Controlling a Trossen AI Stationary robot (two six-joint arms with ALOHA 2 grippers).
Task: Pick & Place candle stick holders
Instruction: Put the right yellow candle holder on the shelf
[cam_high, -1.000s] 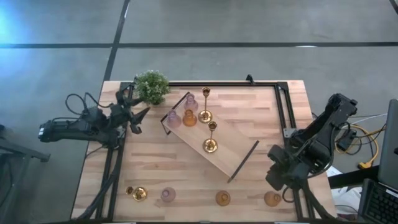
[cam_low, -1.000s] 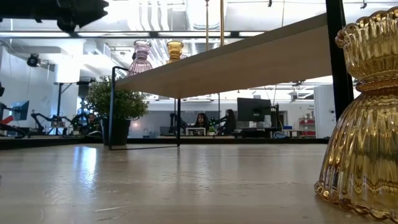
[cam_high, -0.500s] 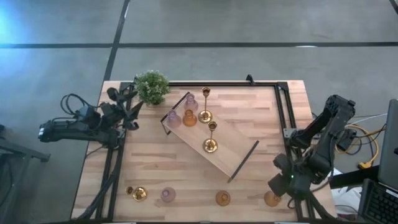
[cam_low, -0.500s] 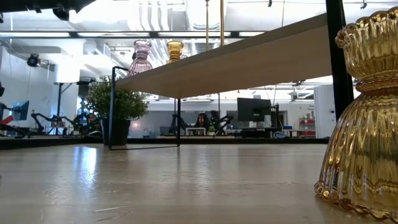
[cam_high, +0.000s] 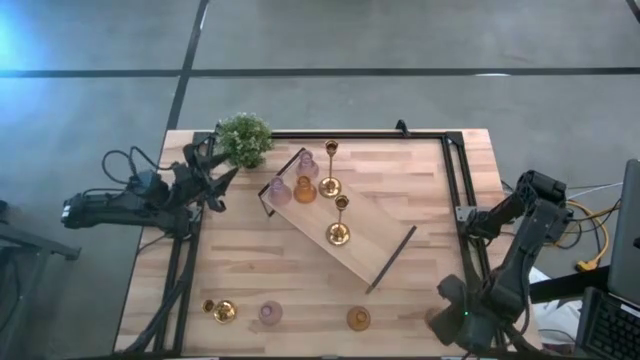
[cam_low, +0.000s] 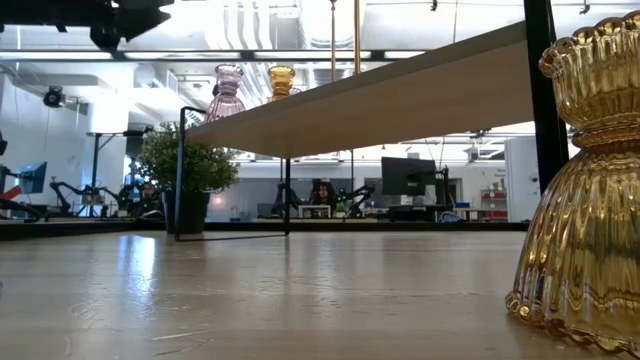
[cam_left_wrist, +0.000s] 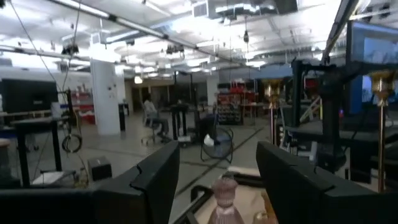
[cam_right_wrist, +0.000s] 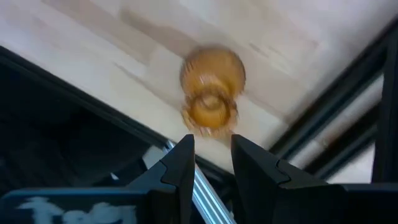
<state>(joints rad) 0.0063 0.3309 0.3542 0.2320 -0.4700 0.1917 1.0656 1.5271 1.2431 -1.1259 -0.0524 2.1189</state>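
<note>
R hand (cam_right_wrist: 210, 163) over the amber holder (cam_right_wrist: 211, 92) at surface's near-right corner — fingers parted, grasping nothing. Ribbed glass: prob. heavy-ish, slick, fragile; best taken at the narrow waist, gentle squeeze. L hand (cam_high: 222, 183) waits at far-left edge by plant (cam_high: 243, 139) — fingers apart, empty.

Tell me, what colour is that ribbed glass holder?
Amber-gold glass holder; the low view shows it best.

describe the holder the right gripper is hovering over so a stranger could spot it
Start at the table's front edge, where loose holders stand in a row. Go to the right end, under the right gripper. It is the squat ribbed amber glass holder, the only one beside the black frame rail.
</note>
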